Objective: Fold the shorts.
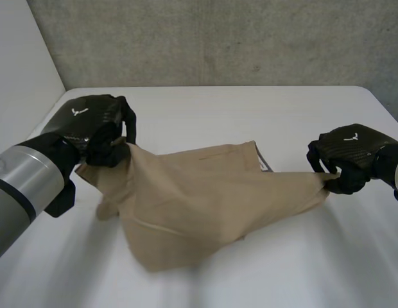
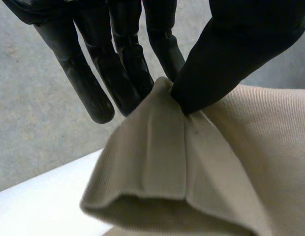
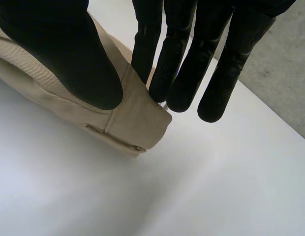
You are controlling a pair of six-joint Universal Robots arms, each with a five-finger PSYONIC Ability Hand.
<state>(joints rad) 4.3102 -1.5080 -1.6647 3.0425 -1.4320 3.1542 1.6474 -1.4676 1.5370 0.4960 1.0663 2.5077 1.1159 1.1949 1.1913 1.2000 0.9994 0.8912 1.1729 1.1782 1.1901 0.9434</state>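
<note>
- At your left, the robot's left hand [image 1: 90, 123] is clamped on one end of the tan twill cloth shorts [image 1: 199, 199]; its wrist view shows the thumb pressing a folded hem corner against the fingers [image 2: 96, 88]
- The shorts look creased and bunched, with a stitched seam line running across the upper face
- They sit mid-table, strung between the two hands, and their long axis runs left to right across the white table [image 1: 250, 106]
- Both ends are lifted and the upper edge is uneven, while the middle sags toward the near edge and drapes onto the tabletop
- At your right, the right hand [image 1: 350, 157] pinches the other end, thumb on a seamed corner with the fingers behind it
- You have one pair of shorts, two hands and one table
</note>
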